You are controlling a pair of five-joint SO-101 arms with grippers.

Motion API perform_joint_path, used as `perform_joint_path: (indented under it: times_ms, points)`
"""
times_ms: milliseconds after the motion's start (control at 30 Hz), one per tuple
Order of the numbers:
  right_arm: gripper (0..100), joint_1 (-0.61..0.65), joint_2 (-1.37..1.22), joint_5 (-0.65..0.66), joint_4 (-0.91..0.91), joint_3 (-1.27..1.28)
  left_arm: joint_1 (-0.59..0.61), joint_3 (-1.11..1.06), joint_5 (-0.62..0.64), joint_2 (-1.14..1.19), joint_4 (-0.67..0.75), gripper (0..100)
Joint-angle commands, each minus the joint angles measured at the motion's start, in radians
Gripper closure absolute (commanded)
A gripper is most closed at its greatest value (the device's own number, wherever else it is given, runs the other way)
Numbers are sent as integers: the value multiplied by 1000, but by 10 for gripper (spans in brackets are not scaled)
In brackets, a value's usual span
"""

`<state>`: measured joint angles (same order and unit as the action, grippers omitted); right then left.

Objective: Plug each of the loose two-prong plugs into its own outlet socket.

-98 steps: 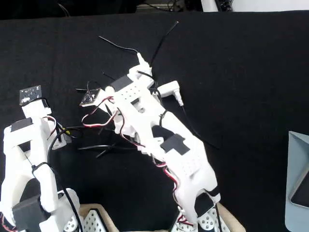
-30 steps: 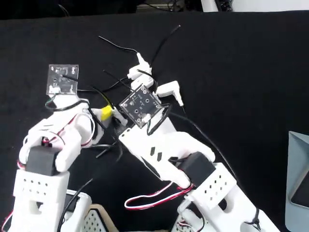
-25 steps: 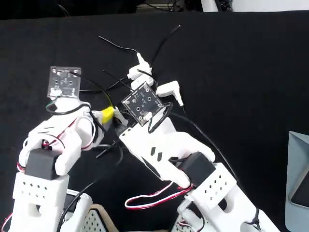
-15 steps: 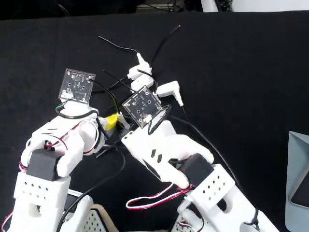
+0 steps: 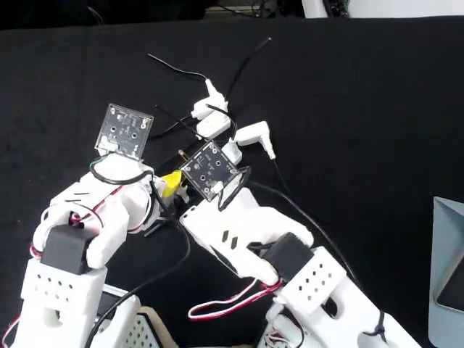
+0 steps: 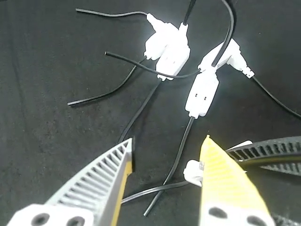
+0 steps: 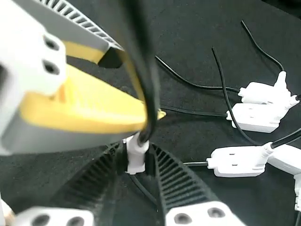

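Claws: your right claw (image 7: 136, 155) is clamped on a white plug (image 7: 134, 165), well above the bench (image 5: 377, 109) | left claw (image 6: 164, 160) gapes wide just beside it, holding nothing | sockets (image 6: 202, 92) lie near, cords (image 6: 178, 150) crowding between.

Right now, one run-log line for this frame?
right jaws: shut on white plug | left jaws: open, close beside right jaws | empty socket: apart from plug | step: plug not yet inserted
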<state>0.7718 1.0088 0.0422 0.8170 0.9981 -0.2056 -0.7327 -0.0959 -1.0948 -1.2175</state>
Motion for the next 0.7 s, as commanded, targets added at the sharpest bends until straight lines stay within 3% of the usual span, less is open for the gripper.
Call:
perform_joint_path:
  times_ms: [0, 133, 300, 467, 667]
  points:
    - [986, -15, 13, -15, 8, -8, 65, 19, -18, -14, 20, 760]
    - [985, -123, 13, -101, 49, -15, 191, 8, -29, -3, 18, 760]
    - [985, -301, 13, -114, 55, -8, 209, -59, -198, -3, 14, 760]
    - [985, -572, 13, -161, 46, -10, 107, -157, -365, -2, 23, 760]
    - [985, -807, 13, -166, -21, -4, -73, -196, -391, 84, 103, 733]
